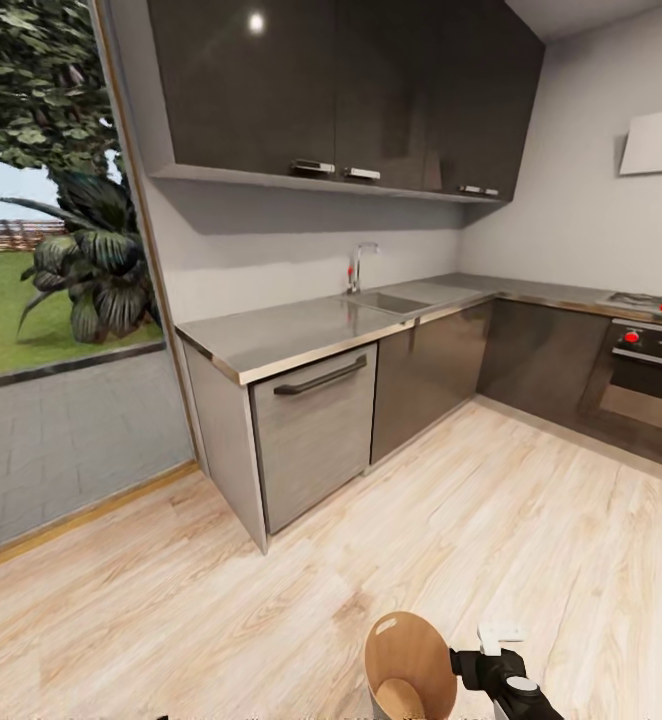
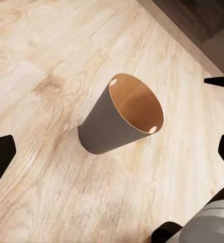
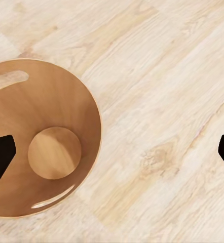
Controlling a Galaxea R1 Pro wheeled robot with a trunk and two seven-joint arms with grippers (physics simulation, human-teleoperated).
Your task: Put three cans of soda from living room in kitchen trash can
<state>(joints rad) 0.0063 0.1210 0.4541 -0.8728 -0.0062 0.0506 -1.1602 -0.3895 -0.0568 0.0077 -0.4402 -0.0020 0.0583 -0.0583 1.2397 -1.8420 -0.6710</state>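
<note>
Your right end effector [image 3: 112, 152] hangs released, nothing between its fingers, with the empty tash can [image 3: 41, 136] just beside and below it on the floor [image 3: 168, 76].

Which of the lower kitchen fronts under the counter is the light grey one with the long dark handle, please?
The dishwasher-style front nearest the window; the cabinet fronts beyond it, toward the oven, are dark and glossy.
</note>
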